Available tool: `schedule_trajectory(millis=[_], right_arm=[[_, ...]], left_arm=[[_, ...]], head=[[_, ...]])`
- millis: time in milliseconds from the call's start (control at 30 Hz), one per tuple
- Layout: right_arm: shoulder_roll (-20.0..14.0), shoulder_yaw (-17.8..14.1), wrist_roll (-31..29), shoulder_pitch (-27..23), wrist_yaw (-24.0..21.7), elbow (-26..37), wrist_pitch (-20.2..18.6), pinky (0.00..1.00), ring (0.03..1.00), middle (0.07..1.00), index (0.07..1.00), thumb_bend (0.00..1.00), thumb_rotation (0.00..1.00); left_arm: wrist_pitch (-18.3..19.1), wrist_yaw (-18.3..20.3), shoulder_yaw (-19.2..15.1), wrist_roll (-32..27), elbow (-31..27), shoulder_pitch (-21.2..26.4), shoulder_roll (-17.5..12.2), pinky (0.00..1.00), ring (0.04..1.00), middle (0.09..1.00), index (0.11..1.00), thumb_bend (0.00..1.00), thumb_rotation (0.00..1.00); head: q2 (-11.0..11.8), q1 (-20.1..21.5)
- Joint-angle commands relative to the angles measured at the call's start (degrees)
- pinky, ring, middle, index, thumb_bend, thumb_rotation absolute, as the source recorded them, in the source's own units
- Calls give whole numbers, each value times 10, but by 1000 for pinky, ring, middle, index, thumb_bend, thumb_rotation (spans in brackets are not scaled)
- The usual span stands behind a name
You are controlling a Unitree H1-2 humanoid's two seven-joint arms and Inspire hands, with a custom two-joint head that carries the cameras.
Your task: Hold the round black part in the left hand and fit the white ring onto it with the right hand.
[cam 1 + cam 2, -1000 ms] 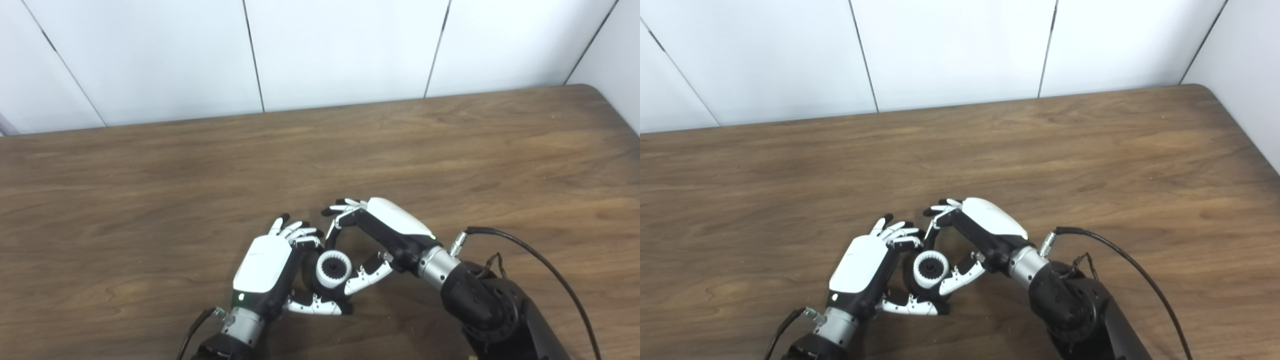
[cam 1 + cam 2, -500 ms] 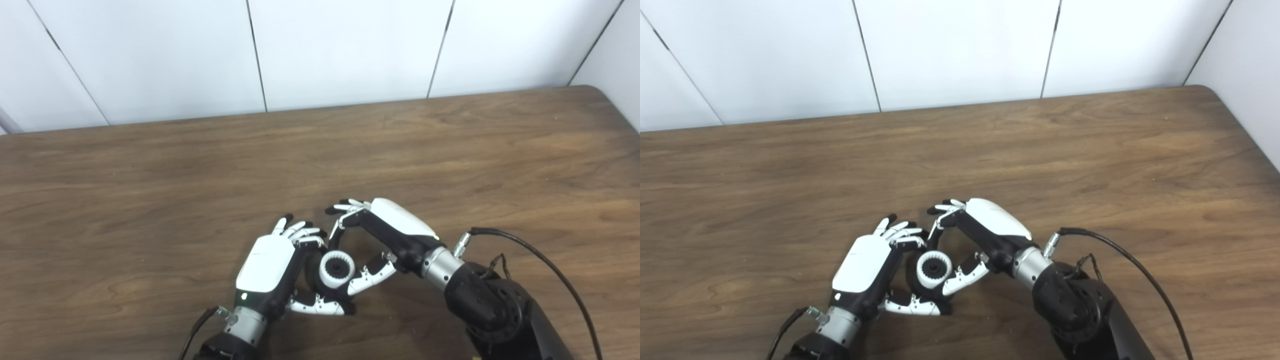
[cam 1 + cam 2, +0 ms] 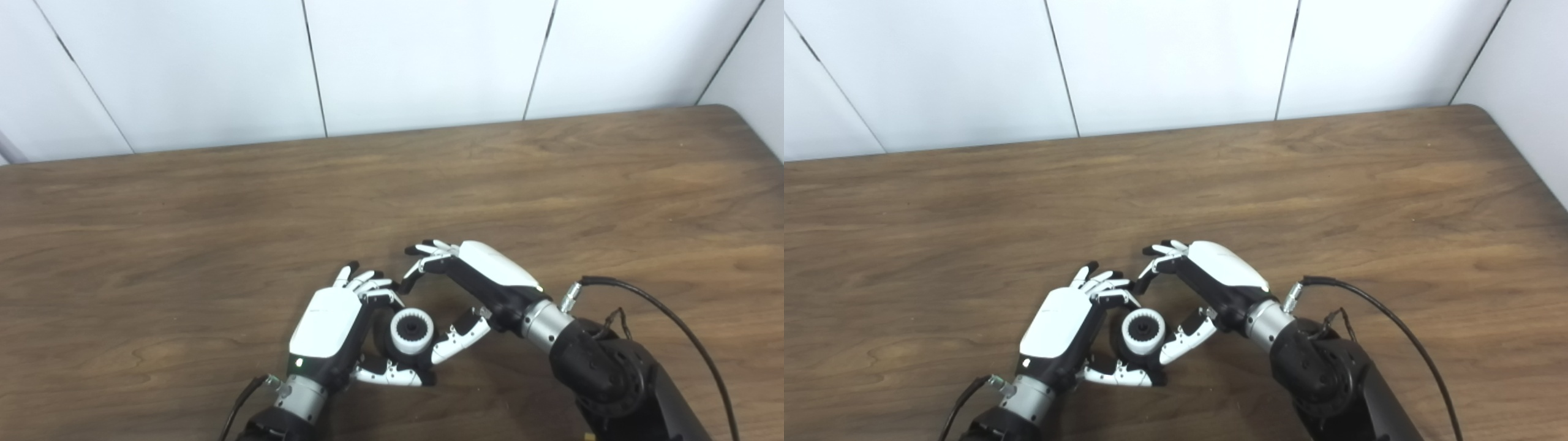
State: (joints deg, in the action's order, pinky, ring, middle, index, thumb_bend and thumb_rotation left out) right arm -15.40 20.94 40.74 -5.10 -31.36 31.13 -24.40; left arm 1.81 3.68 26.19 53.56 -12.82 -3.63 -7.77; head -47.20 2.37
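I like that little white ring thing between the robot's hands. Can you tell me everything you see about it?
The small white ring looks like plastic, with tiny teeth around its inside edge and a dark centre. It sits on the round black part, facing up toward the camera, low over the brown wooden table. The left hand cups the part from the left. The right hand has its thumb beside the ring, fingers spread.
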Motion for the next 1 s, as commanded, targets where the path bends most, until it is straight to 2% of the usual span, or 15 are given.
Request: schedule_trajectory(millis=[0,167,500,667,700,733,867,967], right_arm=[[-6,-8,4,-11,4,19,9,1000,976,918,667,1000,202],[-16,-20,6,-10,-1,34,3,1000,969,910,678,1000,203],[-35,-62,-8,-3,-11,67,-14,997,956,905,687,1000,198],[-34,-71,-11,-2,-7,69,-16,994,954,902,690,1000,215],[-34,-72,-11,-2,-6,70,-16,990,952,900,690,1000,218],[-34,-73,-11,-1,-6,70,-16,985,950,900,692,1000,223],[-33,-76,-11,0,-4,69,-16,978,947,897,693,1000,235],[-32,-79,-13,0,-3,67,-16,975,946,895,694,1000,237]], left_arm=[[-2,5,0,1,-2,4,-1,1000,883,789,485,523,57],[0,5,-1,1,0,5,-1,1000,884,787,485,523,57],[4,10,-10,-9,-2,3,-1,1000,877,783,488,522,62],[25,37,-19,-27,-12,3,4,1000,887,803,496,522,76],[29,41,-21,-31,-14,3,6,1000,888,807,586,707,155],[31,44,-23,-34,-16,3,7,999,888,810,655,838,217],[42,52,-33,-46,-23,4,12,994,890,827,754,975,297],[45,55,-39,-48,-23,6,15,993,892,840,793,999,311]], head=[[0,0],[2,2],[6,5],[7,6],[8,6],[8,6],[8,6],[9,6]])
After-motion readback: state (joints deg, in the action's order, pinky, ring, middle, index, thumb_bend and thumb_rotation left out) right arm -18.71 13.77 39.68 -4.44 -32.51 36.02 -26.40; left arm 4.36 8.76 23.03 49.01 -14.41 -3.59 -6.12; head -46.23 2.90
